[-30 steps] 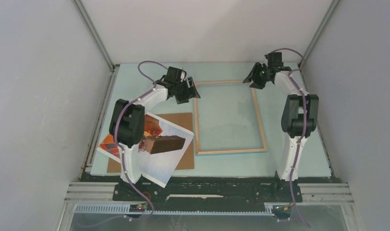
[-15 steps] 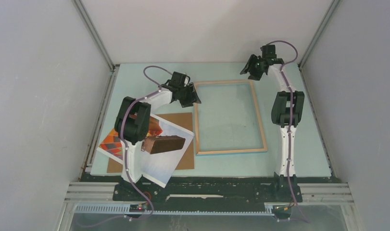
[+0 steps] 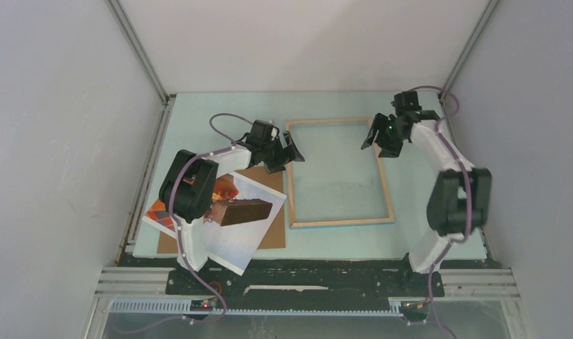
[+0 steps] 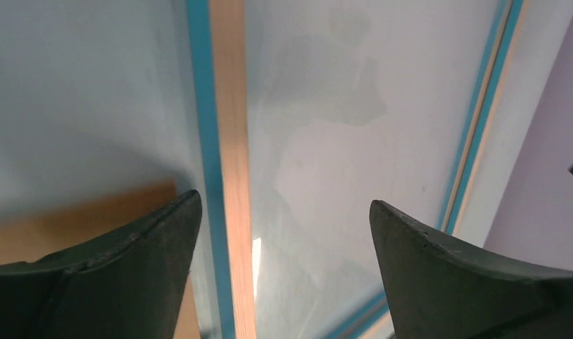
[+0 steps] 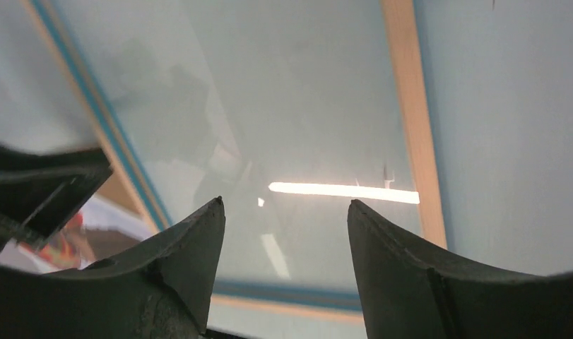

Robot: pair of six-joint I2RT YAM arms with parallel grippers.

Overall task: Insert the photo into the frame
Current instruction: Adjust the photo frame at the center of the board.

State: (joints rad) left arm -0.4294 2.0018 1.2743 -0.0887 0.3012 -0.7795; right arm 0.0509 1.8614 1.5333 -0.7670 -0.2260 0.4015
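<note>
Lying at left near side of counter [image 3: 198, 120], photo [image 3: 234, 240] rests on brown backing board [image 3: 269, 176], partly under left arm, its corner just beside frame, outside opening; left end effector [image 3: 289, 152] spread wide, empty, above frame's left rail; frame [image 3: 340, 222] flat mid-counter, wood side up; right end effector [image 3: 382, 138] part open, gripping nothing, over frame's right rail toward far end.

frame [image 3: 340, 222] lying flat, light-wood back up, blue edges, clear pane inside, long sides running near-to-far; photo [image 3: 235, 244] face up, skewed, left of frame; white border, orange-red pattern, brown block, pale sky; right corner just beside frame's left rail
</note>
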